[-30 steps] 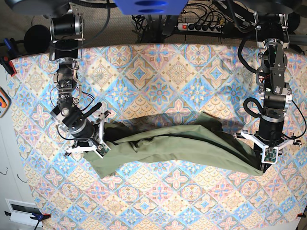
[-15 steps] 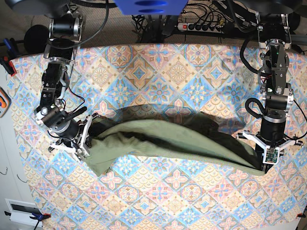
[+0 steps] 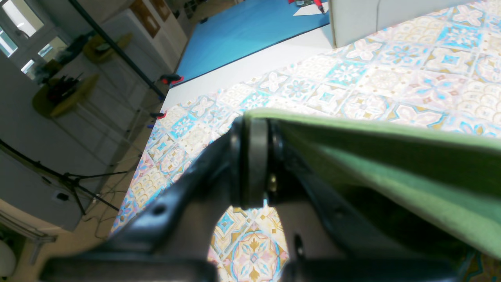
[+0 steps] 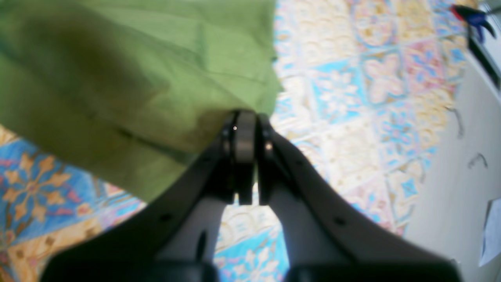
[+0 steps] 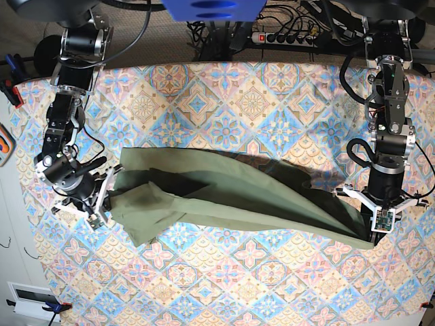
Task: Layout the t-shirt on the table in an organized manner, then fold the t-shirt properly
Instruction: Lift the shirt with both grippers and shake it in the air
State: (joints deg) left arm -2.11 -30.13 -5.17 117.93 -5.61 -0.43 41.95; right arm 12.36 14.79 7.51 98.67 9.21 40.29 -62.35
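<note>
I noted an olive-green t-shirt [image 5: 224, 197] over a table [image 5: 272, 102] cloth patterned in blue, pink and cream diamond floral tiles.

Overhead view bright, even, sharp; soft shadow above the t-shirt [image 5: 231, 197] on the table [image 5: 224, 95]. My right wrist view blurred throughout, fingers [image 4: 244, 156] dark. Left wrist view: window glare upper left, fingers [image 3: 254, 156] near-black, edges curved.

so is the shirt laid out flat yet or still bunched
Still bunched: the t-shirt stretches as a creased band between the left gripper and right gripper, both pinching its ends.
</note>
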